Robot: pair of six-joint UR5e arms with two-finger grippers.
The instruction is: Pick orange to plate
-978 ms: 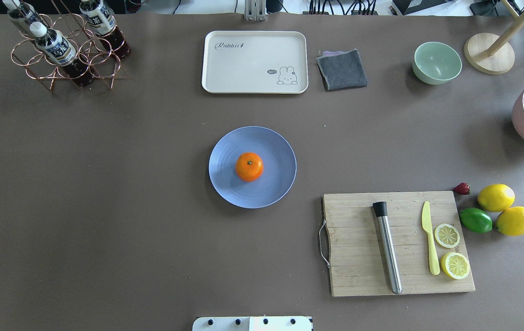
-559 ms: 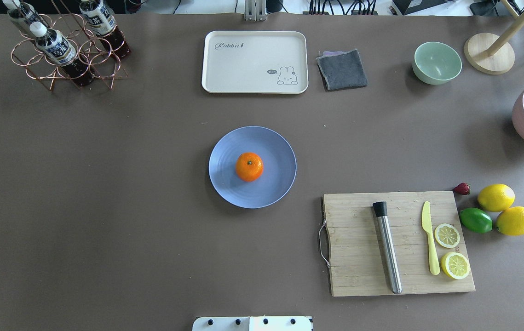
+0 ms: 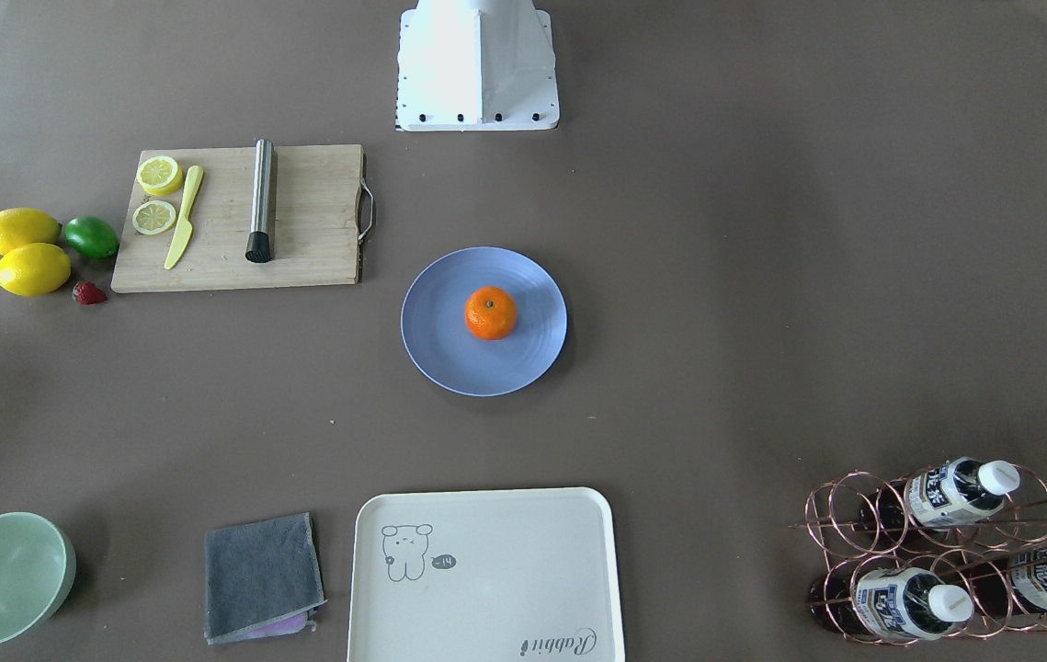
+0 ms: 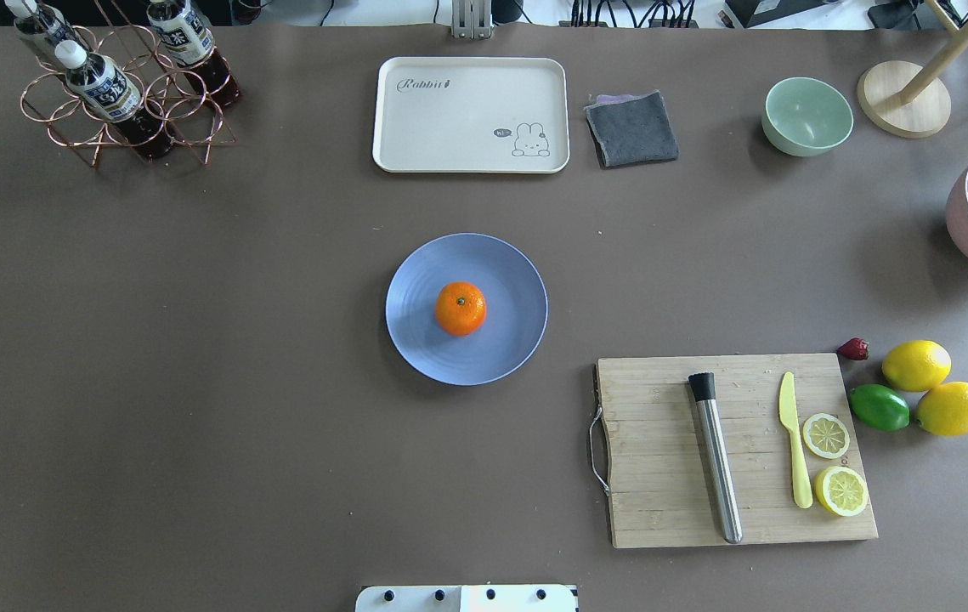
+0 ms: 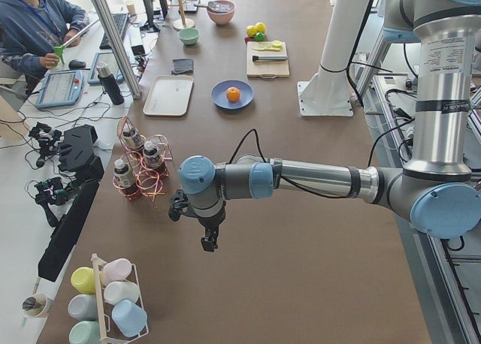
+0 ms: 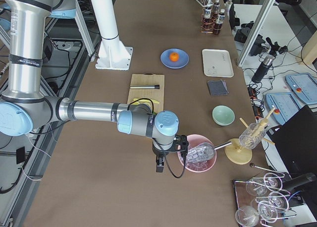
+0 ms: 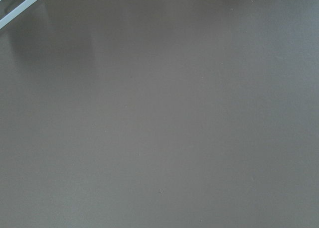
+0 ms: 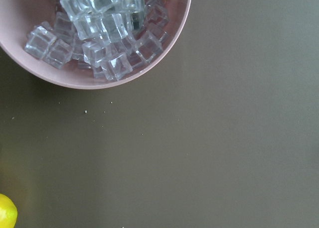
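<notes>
Nothing's budged on your table since a second ago. Orange [image 4: 460, 308] sits dead centre on the plate [image 4: 500, 263], mid-frame overhead. Your left gripper [image 5: 208, 241] hangs centre-left in the left side view, and your right gripper [image 6: 159, 166] is beside the pink ice bowl [image 6: 210, 163], lower middle. Can't tell if either's open or closed, but both are holding nothing.

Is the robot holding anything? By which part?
Nothing, it seems. The orange sits alone on the plate; the left pincer and right pincer hang far off.
</notes>
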